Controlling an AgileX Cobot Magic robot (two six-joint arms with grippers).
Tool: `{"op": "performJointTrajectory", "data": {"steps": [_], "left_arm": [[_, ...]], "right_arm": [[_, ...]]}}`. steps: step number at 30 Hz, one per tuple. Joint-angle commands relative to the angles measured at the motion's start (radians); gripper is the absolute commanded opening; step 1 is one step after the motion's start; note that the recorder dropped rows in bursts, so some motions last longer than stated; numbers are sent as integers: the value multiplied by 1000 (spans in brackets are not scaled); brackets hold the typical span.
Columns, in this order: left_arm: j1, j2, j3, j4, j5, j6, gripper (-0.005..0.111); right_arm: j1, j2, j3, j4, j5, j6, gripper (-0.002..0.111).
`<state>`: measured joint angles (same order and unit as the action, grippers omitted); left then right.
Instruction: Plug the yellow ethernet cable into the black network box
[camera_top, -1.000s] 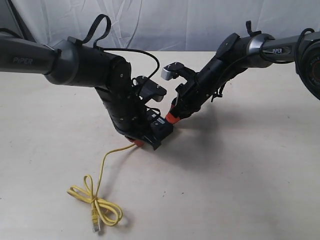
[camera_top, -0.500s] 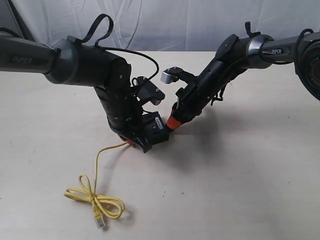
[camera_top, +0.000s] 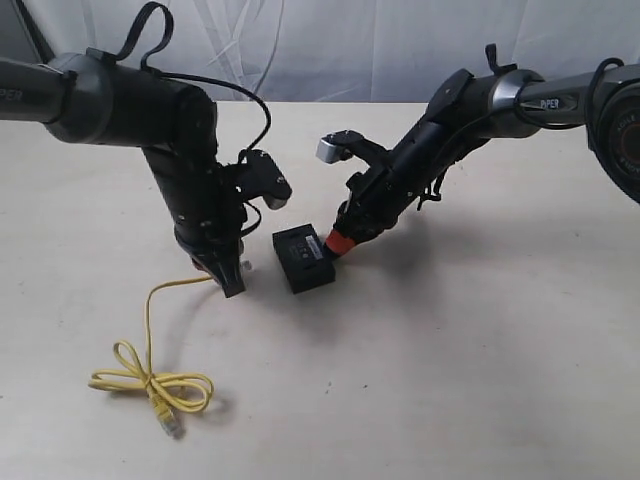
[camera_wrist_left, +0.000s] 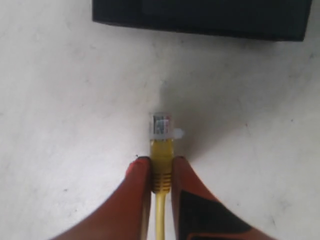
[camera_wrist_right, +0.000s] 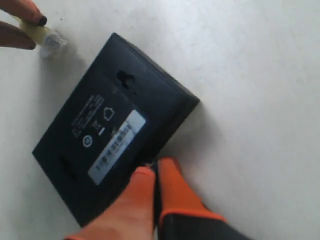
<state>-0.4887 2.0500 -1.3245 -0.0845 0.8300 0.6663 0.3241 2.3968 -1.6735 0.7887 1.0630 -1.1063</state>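
The black network box (camera_top: 303, 258) lies flat on the table, its white label (camera_wrist_right: 117, 145) facing up. My left gripper (camera_wrist_left: 161, 162) is shut on the yellow ethernet cable (camera_wrist_left: 162, 172) just behind its clear plug (camera_wrist_left: 161, 125). The plug points at the box's side (camera_wrist_left: 200, 17), a short gap away. In the exterior view that gripper (camera_top: 228, 280) sits left of the box. The cable's loose loop (camera_top: 150, 380) trails toward the front left. My right gripper (camera_wrist_right: 156, 167) is shut with nothing in it, its orange fingertips (camera_top: 338, 245) pressed against the box's right edge (camera_wrist_right: 175, 125).
A pale tabletop (camera_top: 480, 350) stretches around the box. The cable's free plug (camera_top: 168, 422) lies near the front left. A white cloth backdrop (camera_top: 350, 45) hangs behind the table. Both arms lean in over the middle.
My left gripper has drawn back to the left, away from the box, pulling the cable and its loop leftward. The box stayed by the right gripper, which hardly moved.
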Motion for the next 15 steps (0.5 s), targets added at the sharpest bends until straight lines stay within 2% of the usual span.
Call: {"op": "performJointTrajectory", "data": {"steps": [1,3,6,7,11,15], "left_arm": [[64,12,-4,-110,-7,85,0],[92,20,-4,-172,-11,141,0],[119,21,-4,-336,-12,398,0],[119,21,-6,-367,-21,437,0],[117,21,-6,-515,-3,516,0],[117,21,-6,-514,7,507,0]], "right_arm": [[3,22,12,-39,-168,64,-1],[3,22,12,-42,-202,97,-1],[3,22,8,-66,-195,143,-1],[3,22,0,-76,-187,172,-1],[5,22,-37,-78,-169,207,-1],[5,22,-47,-78,-149,219,-1]]}}
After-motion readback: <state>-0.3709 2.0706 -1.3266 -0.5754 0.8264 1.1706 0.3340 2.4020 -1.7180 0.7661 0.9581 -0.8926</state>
